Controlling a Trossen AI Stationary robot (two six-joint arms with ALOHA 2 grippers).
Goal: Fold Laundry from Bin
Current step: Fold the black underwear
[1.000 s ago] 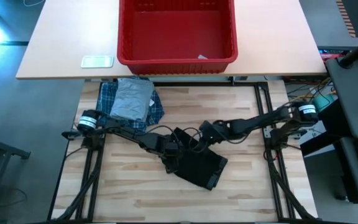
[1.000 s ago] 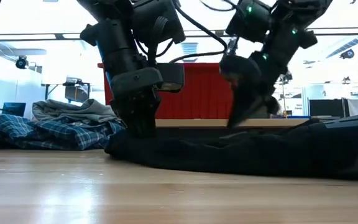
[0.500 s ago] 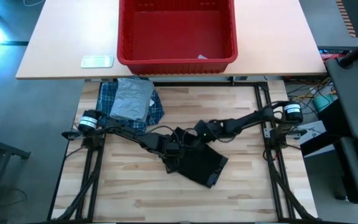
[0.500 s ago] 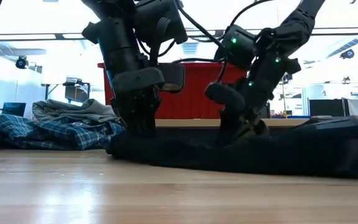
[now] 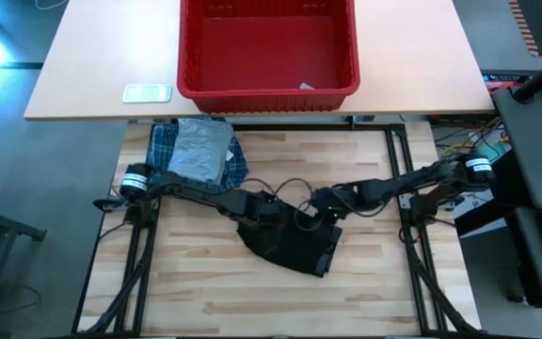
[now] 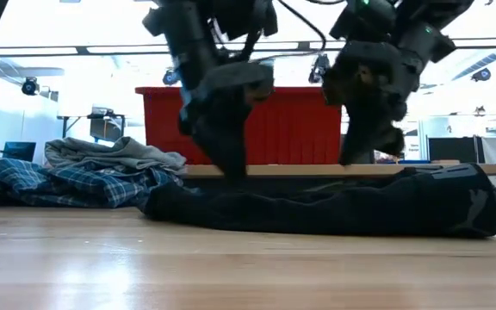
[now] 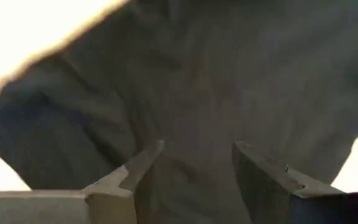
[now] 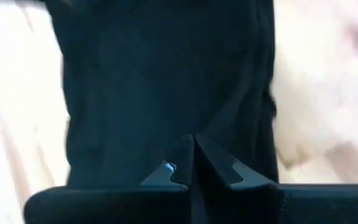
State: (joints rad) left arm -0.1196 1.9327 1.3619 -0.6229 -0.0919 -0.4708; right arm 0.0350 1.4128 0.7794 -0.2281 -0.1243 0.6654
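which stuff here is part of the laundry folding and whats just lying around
Job:
black garment, on the wooden table
left gripper and right gripper, both over it
plaid shirt with grey T-shirt on top
red bin

Lying about:
small flat pale object beside the bin
white scrap inside the bin

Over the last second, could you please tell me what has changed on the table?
The left gripper has lifted off the black garment, its jaws part open over the cloth. The right gripper swung left, then drew back right, jaws shut; it hangs above the garment. The garment's left end now looks bunched and flatter. The folded grey T-shirt on the plaid shirt and the red bin stayed put.
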